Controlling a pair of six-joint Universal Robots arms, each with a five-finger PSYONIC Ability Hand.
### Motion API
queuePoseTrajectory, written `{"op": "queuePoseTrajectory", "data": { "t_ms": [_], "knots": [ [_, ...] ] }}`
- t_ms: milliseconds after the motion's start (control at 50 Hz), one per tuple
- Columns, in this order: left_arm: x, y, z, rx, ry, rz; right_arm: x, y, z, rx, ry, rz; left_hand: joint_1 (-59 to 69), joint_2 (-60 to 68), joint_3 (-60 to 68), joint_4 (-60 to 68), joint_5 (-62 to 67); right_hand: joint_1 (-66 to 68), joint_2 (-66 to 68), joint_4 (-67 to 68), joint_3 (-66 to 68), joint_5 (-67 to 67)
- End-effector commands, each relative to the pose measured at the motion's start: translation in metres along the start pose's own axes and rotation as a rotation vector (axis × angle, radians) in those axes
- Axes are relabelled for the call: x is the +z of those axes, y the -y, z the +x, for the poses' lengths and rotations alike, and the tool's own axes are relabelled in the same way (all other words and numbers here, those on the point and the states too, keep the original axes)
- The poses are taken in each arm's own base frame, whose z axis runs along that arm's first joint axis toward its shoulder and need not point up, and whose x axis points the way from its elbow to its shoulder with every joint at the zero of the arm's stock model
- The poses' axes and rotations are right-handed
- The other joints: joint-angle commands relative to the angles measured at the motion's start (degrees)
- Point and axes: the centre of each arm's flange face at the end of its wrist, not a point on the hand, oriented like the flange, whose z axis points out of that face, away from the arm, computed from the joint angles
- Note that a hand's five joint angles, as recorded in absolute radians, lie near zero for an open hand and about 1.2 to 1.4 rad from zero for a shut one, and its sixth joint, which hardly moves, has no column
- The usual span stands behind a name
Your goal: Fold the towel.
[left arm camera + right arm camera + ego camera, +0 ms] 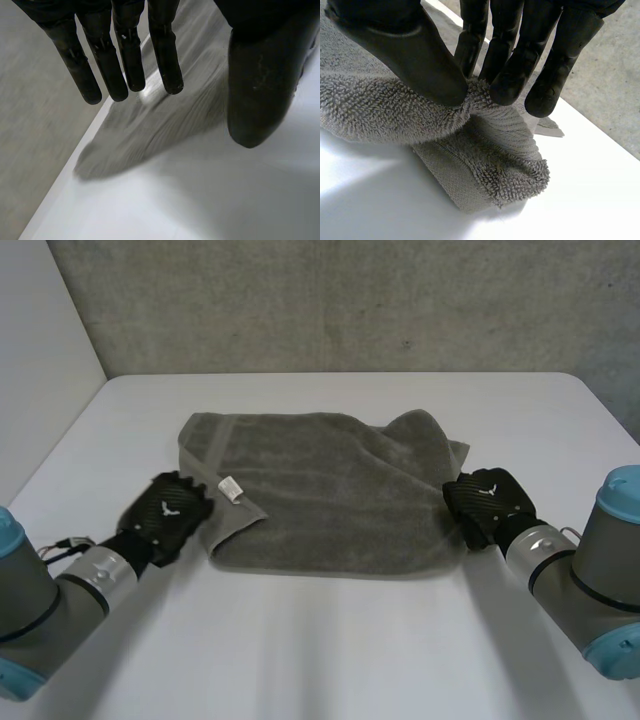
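Note:
A grey-green towel (330, 490) lies on the white table (320, 640), roughly flat, with a bunched fold at its far right corner and a small white label (230, 488) near its left edge. My left hand (168, 515) sits at the towel's left near corner; its fingers (125, 55) stand straight and spread above the towel (150, 125), the thumb (260, 85) apart, holding nothing. My right hand (488, 505) is at the towel's right edge. Its thumb (420, 55) and fingertips (507, 85) pinch a ridge of the towel (485, 150).
Beyond the table's far edge stands a grey wall (350, 300). Bare table surface (330, 650) stretches in front of the towel between my two arms.

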Motion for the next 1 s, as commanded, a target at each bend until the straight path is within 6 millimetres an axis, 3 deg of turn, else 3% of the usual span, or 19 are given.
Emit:
{"op": "queuePoseTrajectory", "data": {
  "t_ms": [20,420,840,1000],
  "knots": [
    [-0.005,0.013,0.018,0.001,-0.125,0.096,-0.001,0.000,-0.002,0.000,0.005,-0.002,1.48,0.12,0.07,0.07,1.46,4.49,7.87,3.60,4.21,4.45],
    [0.002,0.004,0.022,0.106,-0.140,0.091,-0.001,0.000,-0.002,0.001,0.005,-0.006,4.68,3.32,3.27,3.27,4.66,4.49,7.87,3.60,4.21,4.45],
    [0.005,-0.007,0.040,0.231,-0.212,0.065,-0.002,-0.001,-0.003,0.000,0.007,-0.010,4.18,2.81,2.77,2.77,4.16,4.49,7.87,3.60,4.21,4.45],
    [0.008,-0.007,0.041,0.238,-0.213,0.074,-0.003,-0.002,-0.004,0.002,0.008,-0.014,19.49,18.12,18.08,18.08,19.47,4.49,7.87,3.60,4.21,4.45]
  ]
}}
